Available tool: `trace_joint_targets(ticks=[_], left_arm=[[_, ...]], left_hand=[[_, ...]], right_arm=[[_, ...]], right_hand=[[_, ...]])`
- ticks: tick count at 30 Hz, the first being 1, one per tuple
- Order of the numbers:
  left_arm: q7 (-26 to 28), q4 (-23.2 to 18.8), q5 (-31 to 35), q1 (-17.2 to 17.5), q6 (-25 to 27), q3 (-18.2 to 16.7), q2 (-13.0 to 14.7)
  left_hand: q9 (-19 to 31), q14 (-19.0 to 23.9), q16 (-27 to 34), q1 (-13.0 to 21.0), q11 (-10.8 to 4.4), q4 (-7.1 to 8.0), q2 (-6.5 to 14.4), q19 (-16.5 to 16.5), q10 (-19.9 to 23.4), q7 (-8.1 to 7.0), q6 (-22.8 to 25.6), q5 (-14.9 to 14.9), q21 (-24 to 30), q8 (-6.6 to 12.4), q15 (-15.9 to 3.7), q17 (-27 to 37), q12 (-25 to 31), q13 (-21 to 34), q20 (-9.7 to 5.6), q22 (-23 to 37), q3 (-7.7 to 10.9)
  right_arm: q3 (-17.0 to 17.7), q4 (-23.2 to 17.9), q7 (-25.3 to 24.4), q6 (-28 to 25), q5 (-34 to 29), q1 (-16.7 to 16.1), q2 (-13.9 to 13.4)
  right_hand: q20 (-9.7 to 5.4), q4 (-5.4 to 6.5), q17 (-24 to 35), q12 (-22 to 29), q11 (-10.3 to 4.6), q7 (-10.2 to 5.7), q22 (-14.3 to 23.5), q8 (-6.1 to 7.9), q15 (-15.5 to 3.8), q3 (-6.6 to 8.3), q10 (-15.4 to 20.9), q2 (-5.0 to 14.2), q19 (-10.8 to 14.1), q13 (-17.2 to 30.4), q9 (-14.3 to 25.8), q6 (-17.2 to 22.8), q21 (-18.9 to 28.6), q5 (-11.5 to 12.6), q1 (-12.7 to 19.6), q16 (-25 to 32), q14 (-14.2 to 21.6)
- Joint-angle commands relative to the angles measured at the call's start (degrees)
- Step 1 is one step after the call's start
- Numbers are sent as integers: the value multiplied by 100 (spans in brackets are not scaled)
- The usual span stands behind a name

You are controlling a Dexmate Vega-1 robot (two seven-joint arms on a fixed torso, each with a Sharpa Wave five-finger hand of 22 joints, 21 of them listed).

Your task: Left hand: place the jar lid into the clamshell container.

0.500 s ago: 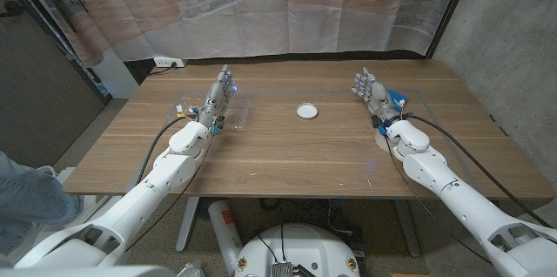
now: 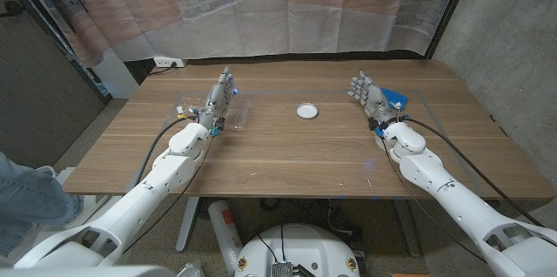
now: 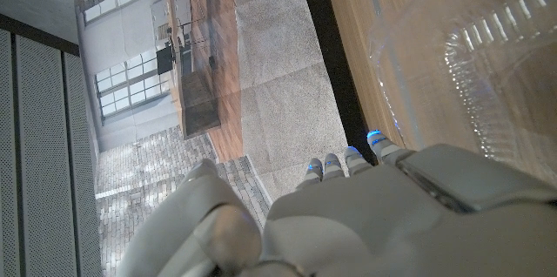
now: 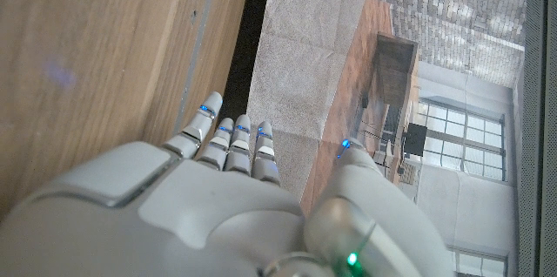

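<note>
The wooden tabletop point(image 2: 287, 151) runs wide across the head view, its near edge bare plank with a faint grain. Both white arms come up over that edge. The left hand point(image 2: 219, 96) stands on its edge toward the left side, fingers point(image 2: 225, 77) straight and close together, holding nothing; it is just beside a clear clamshell point(image 2: 237, 111), whose ribbed transparent plastic point(image 3: 474, 42) lies alongside the fingers in the left wrist view. Whether the hand touches the plastic I cannot tell. The right hand point(image 2: 369, 94) stands on the right side, fingers slightly spread and reaching up, also holding nothing; its wrist view shows them lined up along the wood. Just beyond it a small flat blue thing lies on the wood, too small to make out.

Between the two hands, near the middle of the tabletop and apart from both, lies the lid point(image 2: 307, 111), white, round and flat on the wood, well apart from the clamshell.

Past the far edge hangs a pale printed backdrop point(image 2: 287, 7) showing a brick-and-wood interior. A white power strip point(image 2: 168, 62) sits at its foot on the left. A grey concrete wall point(image 2: 513, 33) stands at the right, a dark panel point(image 2: 35, 77) at the left. A person's leg in jeans point(image 2: 26, 194) shows at the left edge.
</note>
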Motion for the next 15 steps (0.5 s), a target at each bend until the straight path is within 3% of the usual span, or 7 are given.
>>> trace_joint_targets(ticks=[1,15], left_arm=[[147,-222,146,115,-64,-22,86],[361,-540,303,284,-197,-72,149]], left_hand=[[28,-476,57,55,11,-35,26,-806,-254,18,-150,58,-33,22,15,6,59,-2,28,18,31],[25,-250,91,152,-36,-93,84,-641,-7,-23,42,122,-57,77,-11,-1,124,-42,75,19,29]], right_arm=[[-31,-37,-26,-31,-14,8,26],[-5,-289,-110,-58,-30,-158,-77]], right_hand=[[-196,-25,12,-17,12,29,25,29,38,17,60,20,46,5,18,30,-20,5,73,27,37],[-183,-44,7,-39,15,24,27,31,34,3,72,36,60,3,12,36,-63,-12,81,35,62]])
